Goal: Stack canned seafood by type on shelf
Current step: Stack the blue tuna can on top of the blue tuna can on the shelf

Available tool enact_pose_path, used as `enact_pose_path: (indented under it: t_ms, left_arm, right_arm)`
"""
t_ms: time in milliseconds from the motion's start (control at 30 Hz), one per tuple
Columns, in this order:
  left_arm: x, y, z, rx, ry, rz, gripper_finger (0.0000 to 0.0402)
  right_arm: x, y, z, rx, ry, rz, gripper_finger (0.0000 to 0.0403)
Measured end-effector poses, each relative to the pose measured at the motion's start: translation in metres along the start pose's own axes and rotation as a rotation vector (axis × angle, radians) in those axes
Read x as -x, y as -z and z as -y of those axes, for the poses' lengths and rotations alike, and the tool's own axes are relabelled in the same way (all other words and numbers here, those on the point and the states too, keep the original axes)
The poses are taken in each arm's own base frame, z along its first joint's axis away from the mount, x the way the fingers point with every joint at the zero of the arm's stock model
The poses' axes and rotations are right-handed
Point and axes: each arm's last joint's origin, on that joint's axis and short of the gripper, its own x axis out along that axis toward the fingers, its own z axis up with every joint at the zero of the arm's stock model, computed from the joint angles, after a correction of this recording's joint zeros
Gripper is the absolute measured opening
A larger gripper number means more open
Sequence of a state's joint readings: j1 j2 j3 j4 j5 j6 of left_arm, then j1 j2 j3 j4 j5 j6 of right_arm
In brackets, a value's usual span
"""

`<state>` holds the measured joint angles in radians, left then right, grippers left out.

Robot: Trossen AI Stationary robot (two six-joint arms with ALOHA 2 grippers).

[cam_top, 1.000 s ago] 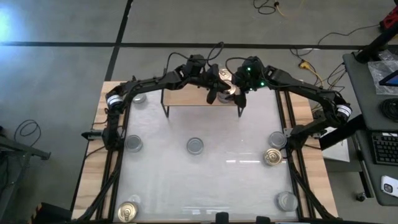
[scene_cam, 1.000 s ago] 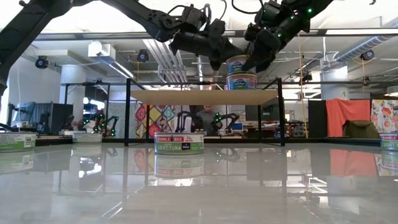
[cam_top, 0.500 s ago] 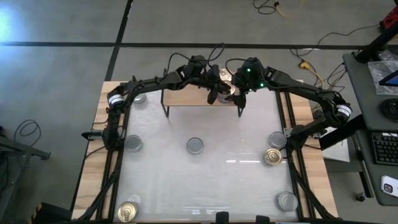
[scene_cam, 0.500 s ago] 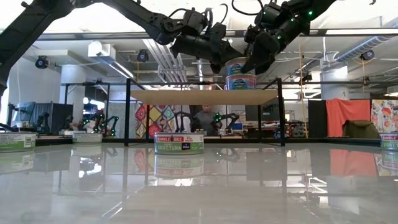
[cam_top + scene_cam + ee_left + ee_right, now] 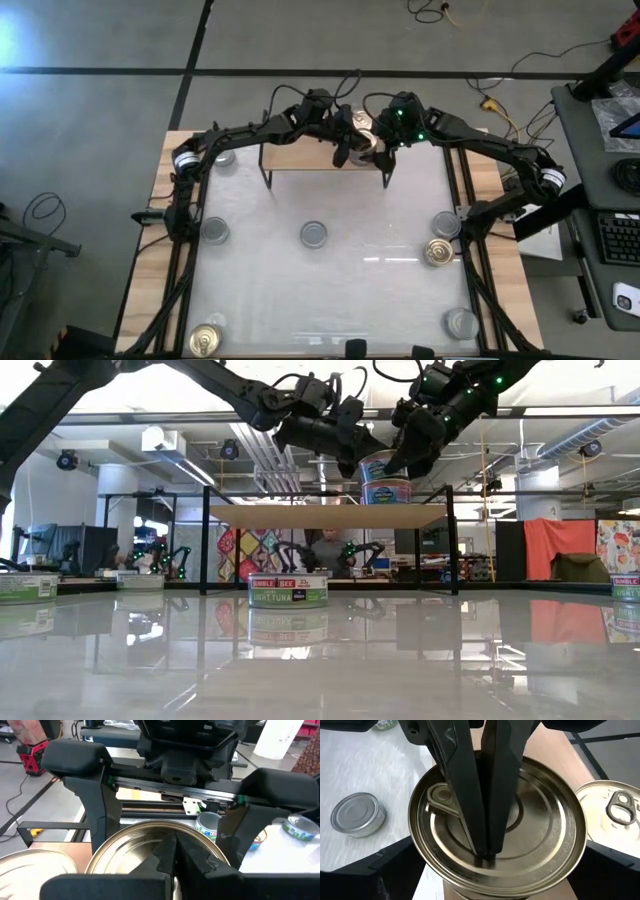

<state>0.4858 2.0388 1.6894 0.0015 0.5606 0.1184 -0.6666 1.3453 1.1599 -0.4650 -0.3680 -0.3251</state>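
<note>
On the right end of the shelf (image 5: pixel 300 157), two tins of the canned seafood stand stacked. The upper tin (image 5: pixel 540 835) has a gold top and sits on the lower tin (image 5: pixel 387 491). Another gold-topped tin (image 5: pixel 620 815) stands on the shelf beside the stack. My left gripper (image 5: pixel 487 855) is shut, its tips down on the upper tin's top. My right gripper (image 5: pixel 172 827) is open, with one finger (image 5: pixel 97 810) on each side of the upper tin. My left gripper presses its shut fingertips (image 5: pixel 485 845) on the upper tin's gold top (image 5: pixel 520 855), near its middle, beside the pull ring. It comes slanting down from the table's left. The tin sits on the lower tin. My right gripper's fingers flank the upper tin's wall; whether they touch it I cannot tell.
Loose tins lie on the white table: silver ones (image 5: pixel 313 235), (image 5: pixel 215 231), (image 5: pixel 222 157), (image 5: pixel 446 224), (image 5: pixel 461 322) and gold ones (image 5: pixel 437 251), (image 5: pixel 205 340). The shelf's left half shows bare wood. Black frame rails run along both table sides.
</note>
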Motion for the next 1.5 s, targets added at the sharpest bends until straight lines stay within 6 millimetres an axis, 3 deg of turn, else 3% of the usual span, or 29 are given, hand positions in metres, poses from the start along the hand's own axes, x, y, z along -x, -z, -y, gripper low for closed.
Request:
enact_pose_path:
  t_ms: [500,967,1233,1500]
  left_arm:
    - [0.001,0.003,0.000,0.009,0.004,-0.023,0.0000]
    - [0.001,0.003,-0.001,0.010,0.001,-0.026,0.0000]
    - [0.002,-0.008,-0.001,-0.004,-0.006,-0.015,0.0000]
    - [0.007,-0.023,0.001,-0.046,0.007,0.012,0.0000]
  right_arm:
    - [0.002,0.005,-0.002,-0.010,-0.014,-0.069,0.0400]
    - [0.024,-0.006,-0.004,-0.010,0.042,-0.221,0.0400]
    - [0.042,-0.025,-0.003,0.002,0.088,-0.211,0.0400]
    - [0.044,-0.024,-0.004,-0.004,0.091,-0.214,0.0400]
